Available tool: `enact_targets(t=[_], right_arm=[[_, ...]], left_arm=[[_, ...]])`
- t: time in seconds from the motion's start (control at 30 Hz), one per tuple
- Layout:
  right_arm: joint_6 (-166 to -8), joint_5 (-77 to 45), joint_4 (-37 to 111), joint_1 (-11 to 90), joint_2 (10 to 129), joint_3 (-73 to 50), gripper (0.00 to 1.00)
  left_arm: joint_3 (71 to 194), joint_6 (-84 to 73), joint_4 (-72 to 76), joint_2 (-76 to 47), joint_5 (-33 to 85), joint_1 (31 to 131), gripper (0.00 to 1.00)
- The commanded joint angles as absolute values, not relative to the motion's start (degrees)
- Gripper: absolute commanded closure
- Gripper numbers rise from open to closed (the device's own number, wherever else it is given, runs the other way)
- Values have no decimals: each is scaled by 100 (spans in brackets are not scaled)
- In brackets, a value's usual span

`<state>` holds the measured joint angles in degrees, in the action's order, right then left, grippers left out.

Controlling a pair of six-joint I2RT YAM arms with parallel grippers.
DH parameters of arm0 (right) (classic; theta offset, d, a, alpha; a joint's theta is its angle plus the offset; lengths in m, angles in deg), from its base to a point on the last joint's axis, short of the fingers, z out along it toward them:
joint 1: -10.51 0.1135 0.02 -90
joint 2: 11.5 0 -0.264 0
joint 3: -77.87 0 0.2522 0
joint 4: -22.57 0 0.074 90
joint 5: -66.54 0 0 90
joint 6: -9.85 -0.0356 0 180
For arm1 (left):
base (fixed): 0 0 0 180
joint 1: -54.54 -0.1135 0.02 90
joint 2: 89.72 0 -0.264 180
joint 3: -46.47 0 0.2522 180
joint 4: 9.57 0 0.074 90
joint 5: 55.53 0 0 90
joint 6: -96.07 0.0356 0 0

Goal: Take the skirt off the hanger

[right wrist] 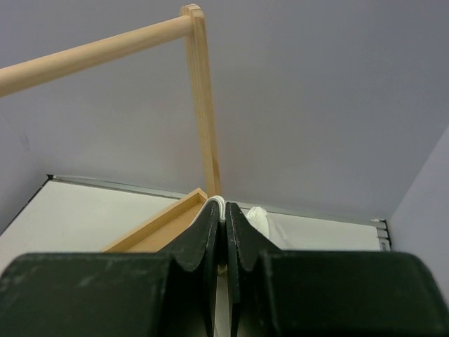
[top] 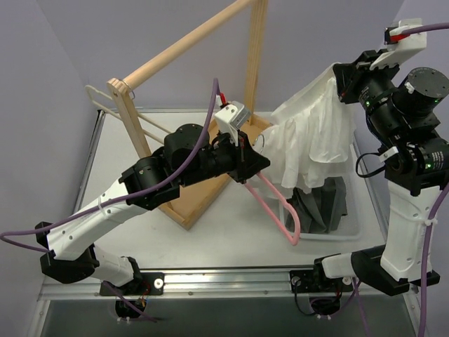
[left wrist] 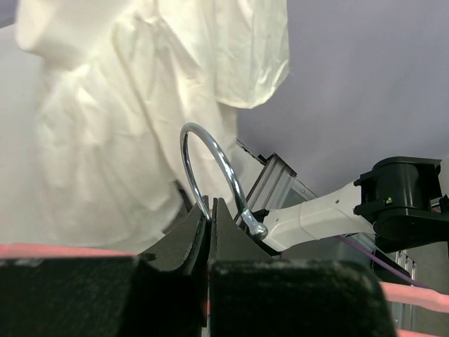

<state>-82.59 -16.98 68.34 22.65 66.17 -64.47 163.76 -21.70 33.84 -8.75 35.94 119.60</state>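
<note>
The left gripper (left wrist: 210,205) is clamped tight on the stem of the metal hook (left wrist: 198,126) of a pink hanger (top: 296,228), holding it above the middle of the table (top: 231,232). The hanger slopes down toward the near right. The right gripper (right wrist: 223,208) is raised high over the far right corner, its fingers pinched shut on a fold of the white skirt (top: 316,133). The skirt hangs from that grip and spreads down and left to the hanger's top. Below it, by the right edge, is a clear bin (top: 351,228) with dark clothes (top: 319,207) in it. A wooden rack (top: 189,45) stands at the far left.
</note>
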Motion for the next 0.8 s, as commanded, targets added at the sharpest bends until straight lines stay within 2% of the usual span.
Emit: enact_targets(t=[0.0,0.4,0.5,0.77], right_arm=[[-7910,-2205,6744,2282,6435,-6676,100],[-7576,-3311,7060,2282,6172,-7204,100],[-7383,-3699,7096,2291,5988,-6880,100],[-7294,-4525,6789,2299,5355,-4896,100]], left_arm=[[16403,-2082,3091,-930,3605,11914,98],[16183,-2117,3082,-1106,3622,11844,98],[16139,-2126,3056,-1141,3622,11826,98],[16095,-2161,3030,-1062,3517,11808,98]])
